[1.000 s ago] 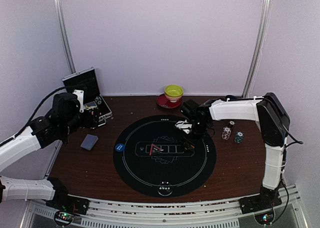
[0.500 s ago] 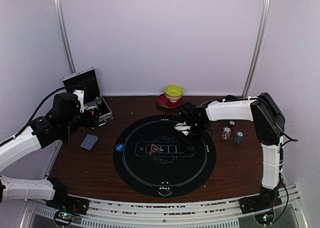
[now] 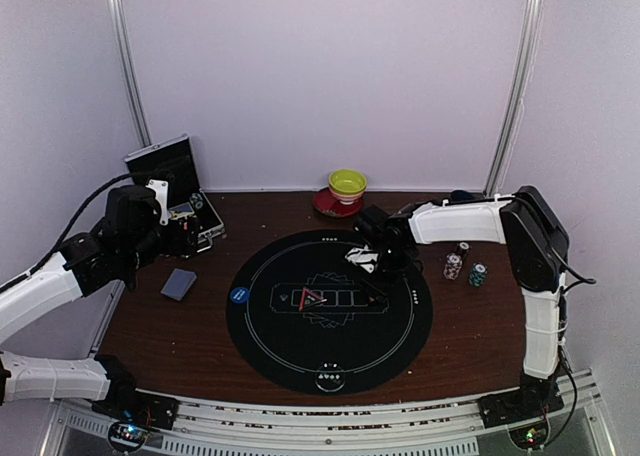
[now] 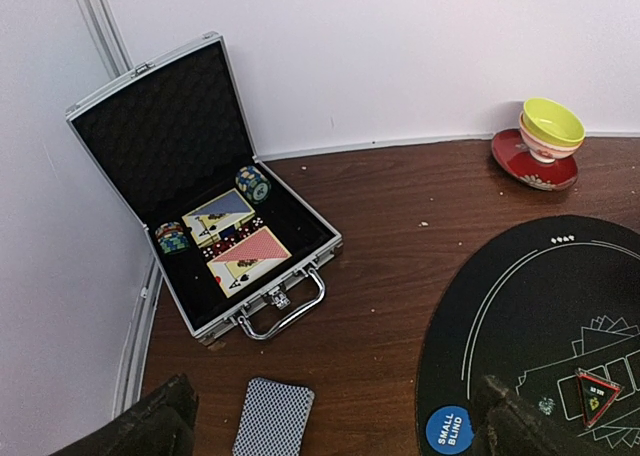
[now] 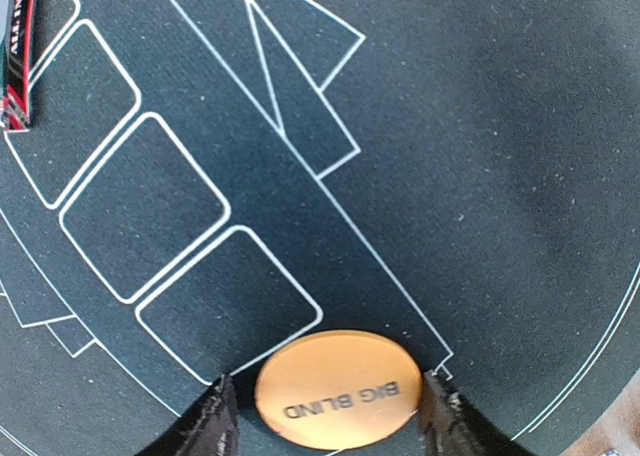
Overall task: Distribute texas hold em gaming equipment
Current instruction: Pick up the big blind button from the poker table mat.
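Observation:
An orange disc marked BIG BLIND (image 5: 338, 389) lies flat on the black mat (image 5: 450, 156). My right gripper (image 5: 328, 418) is down over it, open, with one fingertip close on each side of the disc and a thin gap showing at both. In the top view that gripper (image 3: 379, 278) is at the mat's right half. A blue SMALL BLIND disc (image 4: 448, 429) sits at the mat's left edge. The grey-blue-backed deck (image 4: 272, 416) lies on the wood beside it. My left gripper (image 4: 335, 431) hovers above the deck, open and empty.
An open metal case (image 4: 290, 276) with cards and chips stands at the back left. Chip stacks (image 3: 453, 266) (image 3: 478, 275) stand right of the mat. A yellow-green bowl (image 3: 347, 184) on a red saucer is at the back. A red triangle marker (image 3: 308, 298) lies mid-mat.
My right gripper has come down slightly and its fingers have drawn in around the orange disc. The left arm has not moved.

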Controlling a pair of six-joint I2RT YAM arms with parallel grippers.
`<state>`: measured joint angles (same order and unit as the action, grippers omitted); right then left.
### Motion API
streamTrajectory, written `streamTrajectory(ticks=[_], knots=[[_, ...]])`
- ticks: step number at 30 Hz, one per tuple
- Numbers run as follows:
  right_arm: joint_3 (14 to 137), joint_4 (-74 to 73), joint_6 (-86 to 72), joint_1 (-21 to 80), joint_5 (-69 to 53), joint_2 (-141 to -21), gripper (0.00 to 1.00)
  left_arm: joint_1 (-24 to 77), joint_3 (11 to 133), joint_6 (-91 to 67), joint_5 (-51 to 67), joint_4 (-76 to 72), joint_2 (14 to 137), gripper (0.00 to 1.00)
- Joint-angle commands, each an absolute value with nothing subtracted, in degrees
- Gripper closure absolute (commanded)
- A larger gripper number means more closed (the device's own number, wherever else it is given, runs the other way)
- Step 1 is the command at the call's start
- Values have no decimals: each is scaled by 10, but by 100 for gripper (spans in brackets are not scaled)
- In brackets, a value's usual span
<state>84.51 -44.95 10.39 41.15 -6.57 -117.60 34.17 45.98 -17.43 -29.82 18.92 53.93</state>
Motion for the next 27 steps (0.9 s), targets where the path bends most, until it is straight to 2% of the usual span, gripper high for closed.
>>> streamTrajectory(ticks=[1,11,27], knots=[[844,-432,107,418,-27,-1192,43,338,461,-167,-297,170,534,2],[835,-424,105,418,-19,-1172,47,338,460,-167,-296,170,533,2],[796,-422,111,398,-29,-1104,48,338,460,-167,-298,170,532,2]])
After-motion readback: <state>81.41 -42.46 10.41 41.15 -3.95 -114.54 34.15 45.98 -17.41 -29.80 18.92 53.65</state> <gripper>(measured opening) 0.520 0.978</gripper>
